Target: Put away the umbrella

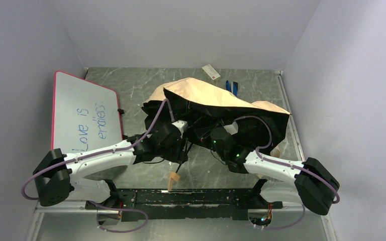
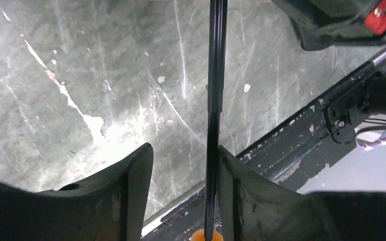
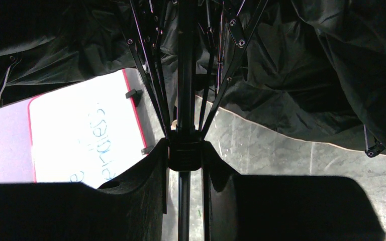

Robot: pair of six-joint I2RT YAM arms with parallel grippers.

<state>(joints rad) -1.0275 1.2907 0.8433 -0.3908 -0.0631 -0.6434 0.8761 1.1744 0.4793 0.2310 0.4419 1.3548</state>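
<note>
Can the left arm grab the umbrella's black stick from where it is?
Probably yes: the umbrella's black shaft runs right between the left tool's open fingers, with nothing else in the gap.

beige umbrella [image 1: 201, 93] black underneath, grey-green marbled table [image 1: 206, 168], pink-rimmed whiteboard [image 1: 78, 108] with blue writing

Both arms are built alike: a glossy white tubular left-arm link [image 1: 100, 156] and its white right-arm twin [image 1: 276, 168] run between boxy matte-black joint housings [image 1: 53, 176]. A thin purple cable [image 1: 24, 187] trails along each arm, and a small green light [image 1: 237, 152] glows near the right wrist. The left gripper [image 2: 184, 148] has thick, dull-black wedge fingers [image 2: 130, 201].
</note>
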